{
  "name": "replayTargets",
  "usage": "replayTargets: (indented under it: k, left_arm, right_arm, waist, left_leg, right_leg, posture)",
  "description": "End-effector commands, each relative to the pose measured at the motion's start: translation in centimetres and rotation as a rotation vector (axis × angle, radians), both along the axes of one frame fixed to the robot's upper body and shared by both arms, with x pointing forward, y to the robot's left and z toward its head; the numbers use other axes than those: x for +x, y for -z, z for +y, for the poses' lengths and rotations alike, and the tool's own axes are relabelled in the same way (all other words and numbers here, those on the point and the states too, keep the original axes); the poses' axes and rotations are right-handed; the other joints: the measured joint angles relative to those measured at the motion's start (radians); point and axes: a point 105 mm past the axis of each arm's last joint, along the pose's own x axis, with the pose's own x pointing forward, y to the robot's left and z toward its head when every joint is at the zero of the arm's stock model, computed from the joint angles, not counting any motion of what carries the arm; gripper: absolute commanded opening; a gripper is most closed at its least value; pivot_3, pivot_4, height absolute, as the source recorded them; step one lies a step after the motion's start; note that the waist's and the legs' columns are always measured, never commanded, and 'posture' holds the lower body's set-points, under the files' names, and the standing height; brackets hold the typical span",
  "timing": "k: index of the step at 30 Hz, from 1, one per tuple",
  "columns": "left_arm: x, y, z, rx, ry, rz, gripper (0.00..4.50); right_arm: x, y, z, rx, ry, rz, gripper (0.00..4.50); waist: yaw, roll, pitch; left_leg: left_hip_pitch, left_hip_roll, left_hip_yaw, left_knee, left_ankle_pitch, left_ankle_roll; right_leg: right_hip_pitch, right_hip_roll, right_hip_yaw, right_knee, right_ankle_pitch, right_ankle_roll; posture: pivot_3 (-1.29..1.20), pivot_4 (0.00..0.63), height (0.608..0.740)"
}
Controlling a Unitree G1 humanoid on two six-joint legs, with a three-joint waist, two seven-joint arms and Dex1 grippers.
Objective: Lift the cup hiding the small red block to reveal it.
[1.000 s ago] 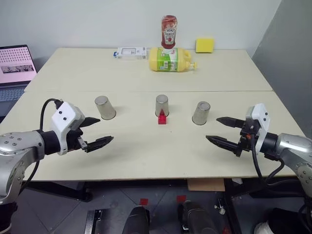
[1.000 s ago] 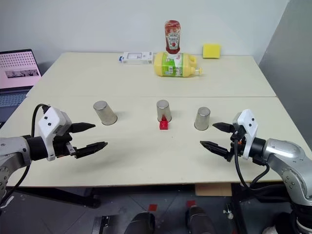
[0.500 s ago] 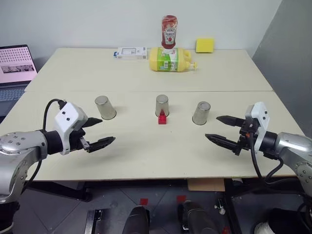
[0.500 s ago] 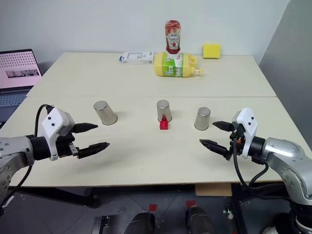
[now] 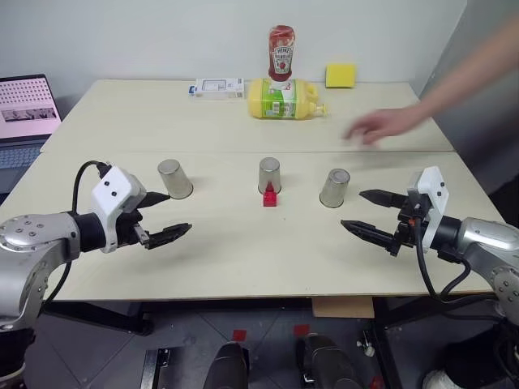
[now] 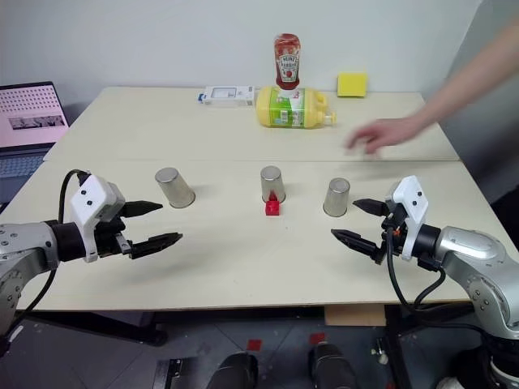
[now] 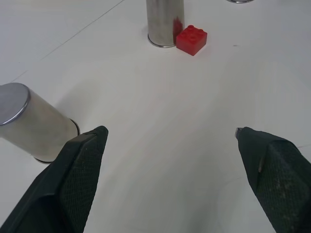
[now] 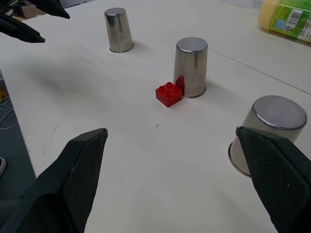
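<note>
On the table [image 5: 243,251], three upturned cups stood in a row; the small red block [image 5: 269,198] lay uncovered, seemingly touching the middle cup [image 5: 269,174]. Left gripper [image 5: 166,216] and right gripper [image 5: 366,215] hovered, fingers spread, empty. A person's hand [image 5: 377,126] reached over.

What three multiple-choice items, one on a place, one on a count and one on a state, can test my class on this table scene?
1. Where is the small red block?
A. in front of the middle cup
B. inside the left gripper
C. beside the ketchup bottle

2. How many metal cups stand upside down?
A. two
B. three
C. four

3. How are the left gripper and right gripper?
A. both open and empty
B. both shut
C. each holding a cup

Answers: 1 A, the block touches that cup's base. 2 B, three stand in a row. 3 A, fingers spread, nothing between.
</note>
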Motion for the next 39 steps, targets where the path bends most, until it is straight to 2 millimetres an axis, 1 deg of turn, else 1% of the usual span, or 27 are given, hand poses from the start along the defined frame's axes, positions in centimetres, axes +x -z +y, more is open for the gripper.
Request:
replayTargets:
  k: [1,14,18,23,31,39]
  left_arm:
    - [0.2,-1.1,-0.1,0.021,0.013,-0.048,4.46]
    - [0.1,-0.9,0.0,0.019,0.002,-0.057,4.46]
    - [0.2,-1.0,0.0,0.022,0.001,-0.059,4.46]
    - [-0.1,-0.6,0.0,0.029,0.000,-0.045,4.46]
    - [0.0,-0.8,0.0,0.026,0.001,-0.052,4.46]
    - [0.6,-1.2,0.9,-0.018,-0.066,-0.084,4.46]
  right_arm:
    - [-0.4,-1.1,0.1,-0.012,-0.023,-0.053,4.50]
    - [-0.2,-1.2,0.1,-0.019,-0.029,-0.061,4.50]
    - [-0.2,-1.2,0.3,-0.021,-0.043,-0.056,4.50]
    - [-0.2,-1.1,0.4,-0.020,-0.045,-0.054,4.50]
    - [-0.2,-1.2,0.8,-0.015,-0.063,-0.053,4.50]
    - [-0.2,-1.4,1.6,-0.002,-0.085,-0.060,4.50]
  waist:
    - [0.000,0.000,0.000]
    - [0.000,0.000,0.000]
    - [0.000,0.000,0.000]
    - [0.000,0.000,0.000]
    - [0.000,0.000,0.000]
    - [0.000,0.000,0.000]
  left_leg:
    - [0.000,0.000,0.000,0.000,0.000,0.000]
    - [0.000,0.000,0.000,0.000,0.000,0.000]
    - [0.000,0.000,0.000,0.000,0.000,0.000]
    - [0.000,0.000,0.000,0.000,0.000,0.000]
    - [0.000,0.000,0.000,0.000,0.000,0.000]
    - [0.000,0.000,0.000,0.000,0.000,0.000]
  right_leg:
    - [0.000,0.000,0.000,0.000,0.000,0.000]
    - [0.000,0.000,0.000,0.000,0.000,0.000]
    - [0.000,0.000,0.000,0.000,0.000,0.000]
    - [0.000,0.000,0.000,0.000,0.000,0.000]
    - [0.000,0.000,0.000,0.000,0.000,0.000]
    - [0.000,0.000,0.000,0.000,0.000,0.000]
  posture:
    - [0.00,0.150,0.740]
    - [0.00,0.150,0.740]
    - [0.00,0.150,0.740]
    - [0.00,0.150,0.740]
    - [0.00,0.150,0.740]
    - [0.00,0.150,0.740]
